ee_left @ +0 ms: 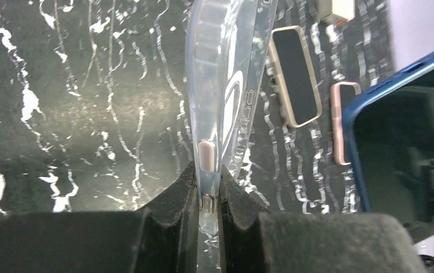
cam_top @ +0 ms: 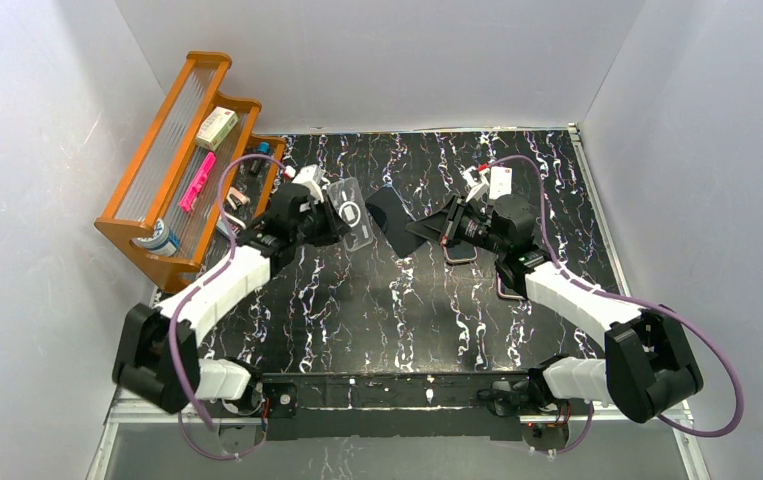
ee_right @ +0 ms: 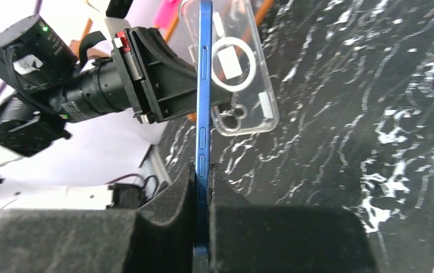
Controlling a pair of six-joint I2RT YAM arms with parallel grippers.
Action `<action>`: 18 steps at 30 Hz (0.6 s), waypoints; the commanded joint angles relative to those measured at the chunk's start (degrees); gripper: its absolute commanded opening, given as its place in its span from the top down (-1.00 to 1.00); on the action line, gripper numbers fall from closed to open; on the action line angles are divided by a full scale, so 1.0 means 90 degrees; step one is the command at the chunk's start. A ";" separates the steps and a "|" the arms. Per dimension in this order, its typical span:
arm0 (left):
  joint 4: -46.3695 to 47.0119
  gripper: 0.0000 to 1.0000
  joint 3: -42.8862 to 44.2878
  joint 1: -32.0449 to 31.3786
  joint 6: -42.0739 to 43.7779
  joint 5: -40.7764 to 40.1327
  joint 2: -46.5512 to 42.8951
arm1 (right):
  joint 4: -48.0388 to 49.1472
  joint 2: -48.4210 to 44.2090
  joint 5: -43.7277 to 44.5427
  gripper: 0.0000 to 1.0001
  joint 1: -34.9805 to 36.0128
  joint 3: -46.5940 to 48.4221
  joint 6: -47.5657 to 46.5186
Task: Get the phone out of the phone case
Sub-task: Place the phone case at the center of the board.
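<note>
Black marble-patterned table [cam_top: 377, 310], veined in white, fenced by plain white walls [cam_top: 377, 60]. An orange wooden rack [cam_top: 172, 160] stands at the table's far left corner, holding a small box [cam_top: 216, 128] and a pink item [cam_top: 195, 183]; their labels are too small to read.

Just right of the rack, the left gripper [ee_left: 207, 176] is clamped on the edge of a clear phone case [ee_left: 226, 85], held off the table. Further right of the rack, apart from the case, the right gripper [ee_right: 203, 170] is clamped on a blue phone [ee_right: 205, 85], held edge-on and out of the case.

The right wrist view shows the white ring [ee_right: 232, 62] on the case's back. The left wrist view gives a close look at two tan-rimmed black rectangles [ee_left: 294, 77] lying on the table. Marks moulded on the case's rim cannot be read.
</note>
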 commanded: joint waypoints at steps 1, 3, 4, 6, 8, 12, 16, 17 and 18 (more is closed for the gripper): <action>-0.1860 1.00 0.0873 0.0146 0.0970 0.0605 0.0753 | -0.0046 0.0122 0.0947 0.97 -0.0032 0.0422 -0.0661; -0.2244 1.00 0.1200 0.0184 0.1176 0.0791 0.1233 | 0.0019 0.0379 0.1085 0.97 -0.0041 0.0431 -0.0677; -0.2407 1.00 0.1336 0.0215 0.1268 0.0882 0.1457 | 0.0082 0.0504 0.1111 0.97 -0.0036 0.0440 -0.0691; -0.2687 1.00 0.1643 0.0263 0.1426 0.1031 0.1914 | 0.0175 0.0755 0.1264 0.97 -0.0039 0.0444 -0.0708; -0.2975 1.00 0.2027 0.0301 0.1569 0.1142 0.2371 | 0.0303 0.0982 0.1497 0.97 -0.0034 0.0425 -0.0716; -0.3169 1.00 0.2524 0.0455 0.1659 0.1269 0.3114 | 0.0484 0.1360 0.1853 0.97 -0.0038 0.0434 -0.0667; -0.3171 1.00 0.2900 0.0641 0.1643 0.1470 0.3756 | 0.0757 0.1781 0.2147 0.97 -0.0035 0.0448 -0.0436; -0.3176 0.99 0.2979 0.0689 0.1630 0.1540 0.3896 | 0.0823 0.1938 0.2199 0.97 -0.0040 0.0463 -0.0399; -0.3173 0.97 0.3059 0.0728 0.1614 0.1596 0.4034 | 0.0863 0.2057 0.2242 0.97 -0.0037 0.0499 -0.0344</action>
